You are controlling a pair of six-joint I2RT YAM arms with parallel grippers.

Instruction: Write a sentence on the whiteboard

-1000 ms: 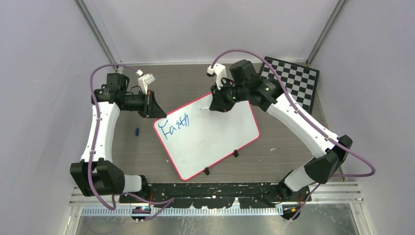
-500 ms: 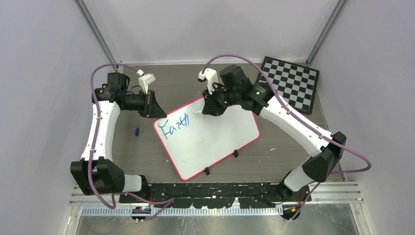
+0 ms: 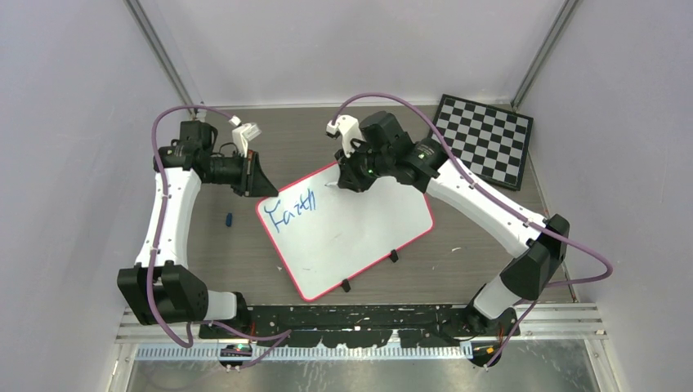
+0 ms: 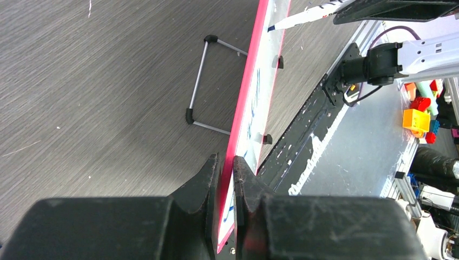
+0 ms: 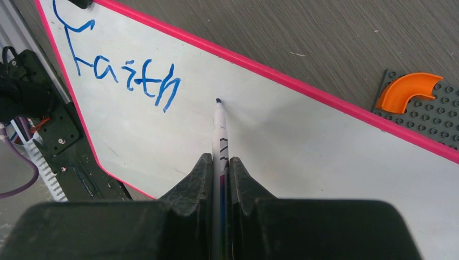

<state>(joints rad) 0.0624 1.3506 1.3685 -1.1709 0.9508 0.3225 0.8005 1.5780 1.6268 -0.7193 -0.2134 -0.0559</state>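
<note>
The whiteboard (image 3: 351, 237) sits on the table (image 3: 245, 261) between your two arms, propped at a slant on a wire stand (image 4: 200, 86) that shows behind it in the left wrist view. Your left jaws are pressed together on its pink rim at one corner, one on the face and one on the back. That grip looks meant to brace the board against the push of the pen, since a board on a light stand would likely slide or rock.

Your right jaws pinch a marker (image 5: 220, 135) along its barrel, with the blue tip sticking out straight ahead of them. The tip points at bare board just past the end of the sentence (image 5: 119, 76), which so far reads only "Faith". That looks like the spot for starting the next word.

You cannot tell from any view whether the tip touches the surface or floats just off it. From above, the right wrist covers nearly all of the marker. The left wrist view shows the board edge-on, so the writing is a mere blue smear there.
</note>
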